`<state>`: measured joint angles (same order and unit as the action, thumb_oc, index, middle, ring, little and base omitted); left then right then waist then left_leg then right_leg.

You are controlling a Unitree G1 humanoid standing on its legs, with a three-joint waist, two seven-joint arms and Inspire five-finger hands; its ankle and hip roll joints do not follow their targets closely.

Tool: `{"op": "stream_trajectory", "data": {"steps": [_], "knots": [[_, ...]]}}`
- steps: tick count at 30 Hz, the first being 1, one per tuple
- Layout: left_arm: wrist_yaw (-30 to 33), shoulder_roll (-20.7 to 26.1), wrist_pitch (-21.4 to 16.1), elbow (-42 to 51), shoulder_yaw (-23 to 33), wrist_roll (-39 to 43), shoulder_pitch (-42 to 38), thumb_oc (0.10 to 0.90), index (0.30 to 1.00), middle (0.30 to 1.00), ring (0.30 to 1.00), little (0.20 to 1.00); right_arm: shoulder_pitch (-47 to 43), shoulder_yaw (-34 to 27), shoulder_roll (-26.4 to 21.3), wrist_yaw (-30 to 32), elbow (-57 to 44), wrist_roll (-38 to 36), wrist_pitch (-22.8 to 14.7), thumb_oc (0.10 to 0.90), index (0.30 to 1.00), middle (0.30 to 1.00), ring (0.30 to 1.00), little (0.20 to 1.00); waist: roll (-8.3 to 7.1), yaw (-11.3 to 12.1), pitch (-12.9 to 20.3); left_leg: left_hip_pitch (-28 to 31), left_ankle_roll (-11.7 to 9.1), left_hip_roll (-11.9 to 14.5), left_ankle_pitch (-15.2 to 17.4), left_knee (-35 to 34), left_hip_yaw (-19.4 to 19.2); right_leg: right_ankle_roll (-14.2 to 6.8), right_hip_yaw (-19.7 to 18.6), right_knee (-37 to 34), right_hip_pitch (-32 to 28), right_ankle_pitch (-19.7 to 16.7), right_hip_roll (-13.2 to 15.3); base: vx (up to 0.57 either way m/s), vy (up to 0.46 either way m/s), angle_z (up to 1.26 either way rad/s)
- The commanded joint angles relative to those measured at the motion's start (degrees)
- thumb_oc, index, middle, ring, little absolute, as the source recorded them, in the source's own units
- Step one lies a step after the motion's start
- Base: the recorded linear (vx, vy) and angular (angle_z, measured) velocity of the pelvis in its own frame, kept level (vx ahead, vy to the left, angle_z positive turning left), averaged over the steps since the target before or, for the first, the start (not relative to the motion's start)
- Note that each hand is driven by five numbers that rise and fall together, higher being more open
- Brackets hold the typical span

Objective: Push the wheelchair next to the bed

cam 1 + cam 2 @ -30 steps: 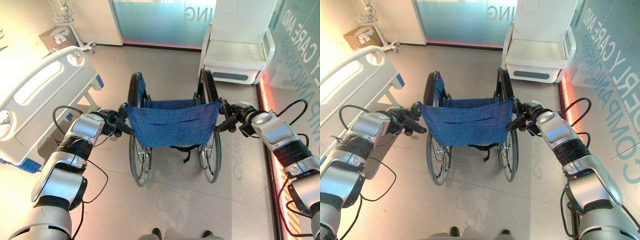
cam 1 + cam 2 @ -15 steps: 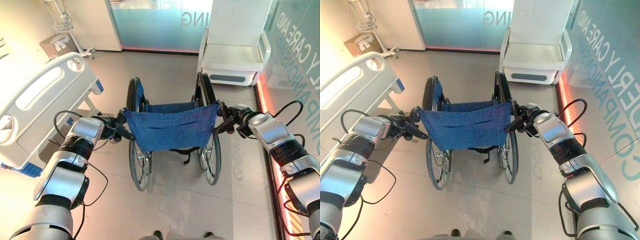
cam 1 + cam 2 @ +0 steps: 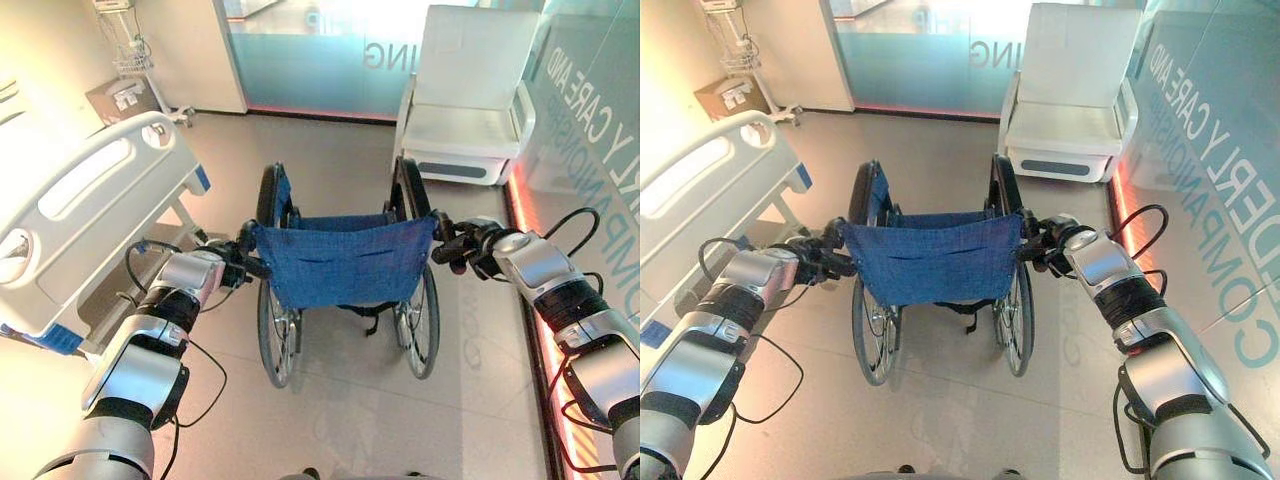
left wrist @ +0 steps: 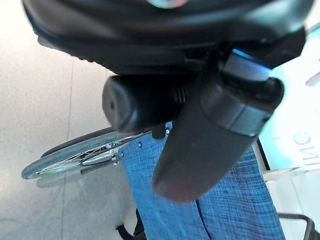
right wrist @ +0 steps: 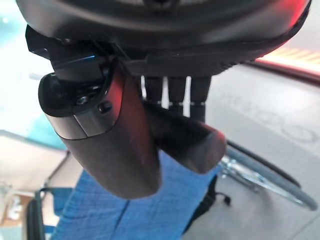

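The bed (image 3: 75, 215) is standing along the robot's left side of the room, its white footboard rail facing the open floor (image 3: 340, 400). A white armchair (image 3: 470, 100) is sitting against the far glass wall (image 3: 310, 55), to the right of centre. A cardboard box (image 3: 122, 97) and a wire-basket stand (image 3: 130, 50) are occupying the far left corner.

The wheelchair (image 3: 345, 265) is standing in the middle of the floor, directly ahead of the robot, its blue fabric backrest facing the robot and its two large wheels resting on the floor. It is positioned to the right of the bed's foot end, near it but apart from it, with a strip of floor between them.

The left robot hand (image 3: 232, 268) is at the left push handle (image 4: 137, 102), fingers and thumb starting to close round the dark grip. The right robot hand (image 3: 468, 247) is closing round the right push handle (image 5: 185, 137) in the same manner, thumb not yet wrapped over the grip.
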<state>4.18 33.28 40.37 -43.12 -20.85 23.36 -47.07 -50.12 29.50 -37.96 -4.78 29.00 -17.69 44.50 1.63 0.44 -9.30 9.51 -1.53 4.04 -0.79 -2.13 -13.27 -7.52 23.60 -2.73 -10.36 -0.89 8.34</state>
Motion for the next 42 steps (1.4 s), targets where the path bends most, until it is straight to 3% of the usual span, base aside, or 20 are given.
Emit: {"op": "stream_trajectory", "data": {"steps": [1, 7, 15, 20, 25, 35, 42], "knots": [[2.1, 3.9, -4.8, -3.2, -1.0, -1.9, 5.4, 0.400, 0.300, 0.300, 0.300, 0.300, -2.7, 1.4, -1.6, 0.8, 3.2, -2.1, -3.2, 0.400, 0.300, 0.300, 0.300, 0.300, -2.23, 1.6, -0.3, -2.1, 0.1, -3.7, 3.8, 3.3, -1.6, 1.7, -2.8, 5.9, 3.0, 4.3, -1.2, 0.00, 0.000, 0.00], [4.7, 3.0, -10.2, -0.3, -0.2, -3.1, 7.8, 0.400, 0.300, 0.300, 0.300, 0.300, -0.6, 0.2, -1.2, -0.3, 3.3, -1.1, -8.8, 0.400, 0.300, 0.300, 0.300, 0.300, -2.12, 2.1, 0.0, -1.7, 0.2, -3.8, 3.9, 2.9, -1.2, 1.8, -2.5, 5.6, 2.6, 4.3, -1.1, 0.01, 0.000, 0.00], [5.0, 1.3, -15.3, 1.7, -0.2, -7.4, 10.4, 0.400, 0.300, 0.300, 0.300, 0.300, 2.1, -1.0, -0.1, 1.1, 3.8, 4.5, -12.1, 0.400, 0.300, 0.300, 0.300, 0.300, -1.84, 2.5, 0.3, -1.4, 0.1, -3.7, 3.9, 2.8, -1.1, 1.7, -2.2, 5.4, 2.1, 4.1, -0.8, 0.00, 0.000, 0.00], [5.2, 0.7, -19.7, 3.6, 0.0, -5.7, 11.5, 0.400, 0.300, 0.300, 0.300, 0.300, 3.3, -1.3, -0.2, 1.8, 3.0, 8.4, -14.2, 0.400, 0.300, 0.300, 0.300, 0.300, -1.62, 2.5, 0.5, -1.1, 0.2, -3.7, 4.0, 2.8, -1.4, 1.6, -2.2, 5.1, 1.8, 3.9, -0.6, 0.03, 0.022, 0.00], [7.5, -1.2, -22.5, 6.9, 1.0, -3.1, 13.2, 0.400, 0.300, 0.300, 0.300, 0.300, 5.3, -1.8, 0.9, 2.7, 2.0, 12.1, -13.7, 0.400, 0.300, 0.300, 0.300, 0.300, -1.51, 2.5, 0.5, -1.1, 0.4, -3.7, 4.2, 3.3, -1.5, 1.6, -2.3, 5.2, 1.7, 3.9, -0.5, 0.04, 0.033, 0.00], [7.3, -1.1, -21.7, 9.0, 0.4, -5.5, 12.3, 0.400, 0.300, 0.300, 0.300, 0.300, 4.5, -0.3, 1.1, -2.4, 3.6, 17.5, -7.6, 0.400, 0.300, 0.300, 0.300, 0.300, -1.79, 2.7, 0.0, -0.8, 1.1, -4.2, 4.7, 3.6, -1.7, 1.0, -2.1, 6.8, 2.0, 4.2, 0.4, 0.03, 0.042, 0.00], [6.9, -1.2, -21.2, 9.4, -0.3, -5.4, 10.6, 0.400, 0.300, 0.300, 0.300, 0.300, 3.1, 0.5, 1.2, -3.3, 4.9, 17.3, -7.6, 0.400, 0.300, 0.300, 0.300, 0.300, -1.96, 3.0, -0.1, -0.6, 1.9, -4.7, 5.1, 3.8, -1.7, 0.3, -2.0, 8.6, 2.5, 4.3, 1.5, 0.04, 0.066, 0.00]]}}
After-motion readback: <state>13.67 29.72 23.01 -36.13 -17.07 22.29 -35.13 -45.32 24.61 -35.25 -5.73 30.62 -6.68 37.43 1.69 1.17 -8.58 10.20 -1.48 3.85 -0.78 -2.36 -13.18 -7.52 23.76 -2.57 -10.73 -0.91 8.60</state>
